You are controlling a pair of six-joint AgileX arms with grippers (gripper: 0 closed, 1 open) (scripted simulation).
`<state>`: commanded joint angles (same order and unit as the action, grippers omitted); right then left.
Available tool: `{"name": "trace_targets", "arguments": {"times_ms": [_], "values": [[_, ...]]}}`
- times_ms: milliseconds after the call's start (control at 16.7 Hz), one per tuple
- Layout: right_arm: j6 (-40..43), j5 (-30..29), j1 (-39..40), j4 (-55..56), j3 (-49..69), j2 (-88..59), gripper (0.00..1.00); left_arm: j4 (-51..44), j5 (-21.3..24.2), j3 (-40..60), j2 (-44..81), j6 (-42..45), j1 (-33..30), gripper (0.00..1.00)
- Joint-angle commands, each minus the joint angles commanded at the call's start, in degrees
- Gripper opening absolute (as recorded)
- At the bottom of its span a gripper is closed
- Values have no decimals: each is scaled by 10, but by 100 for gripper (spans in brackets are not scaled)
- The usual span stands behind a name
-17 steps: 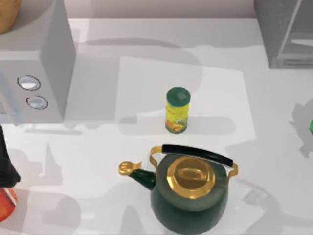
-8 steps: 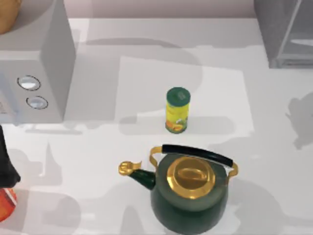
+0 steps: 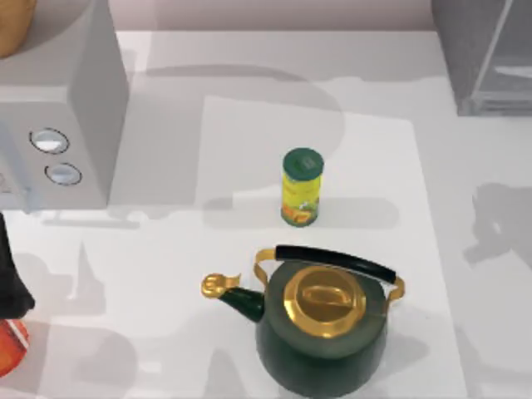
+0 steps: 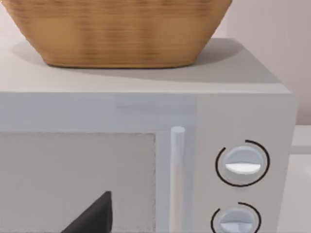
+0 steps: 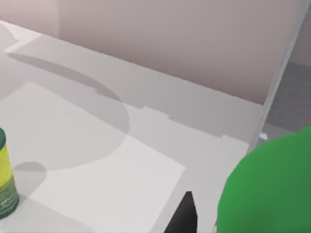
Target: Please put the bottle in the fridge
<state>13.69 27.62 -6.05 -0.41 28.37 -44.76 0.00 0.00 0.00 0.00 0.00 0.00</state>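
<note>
The bottle [image 5: 267, 191] shows in the right wrist view as a large green shape held close under the camera. My right gripper [image 5: 201, 219] is shut on it, with one dark finger [image 5: 185, 217] beside it. It hangs above the table, with the fridge's pale door edge [image 5: 279, 77] just beyond. In the top view the fridge [image 3: 486, 54] is the grey cabinet at the back right corner. My left arm [image 3: 8, 278] is parked at the left edge, facing the box with dials.
A yellow can with a green lid [image 3: 301, 187] stands mid-table, with a green and gold kettle [image 3: 322, 328] in front of it. A grey box with two dials [image 3: 58, 125] carries a wicker basket [image 4: 116, 29] at the back left. A red object [image 3: 10, 345] lies front left.
The green speck of the bottle at the top view's right edge has left the frame. The arm's shadow on the right of the table has shifted inward and toward the front.
</note>
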Motion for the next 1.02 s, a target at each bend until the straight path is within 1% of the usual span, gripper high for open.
{"name": "trace_targets", "arguments": {"times_ms": [180,360,600,720,1020], "values": [[-65,-87,30,-1,-81,169,1,0,0,0,0,0,0,100],[-107,-168,49,1,-168,308,1,0,0,0,0,0,0,100],[-133,-254,60,3,-261,423,1,0,0,0,0,0,0,100],[-137,-274,61,4,-281,445,1,0,0,0,0,0,0,100],[-137,-272,62,5,-271,450,1,0,0,0,0,0,0,100]]}}
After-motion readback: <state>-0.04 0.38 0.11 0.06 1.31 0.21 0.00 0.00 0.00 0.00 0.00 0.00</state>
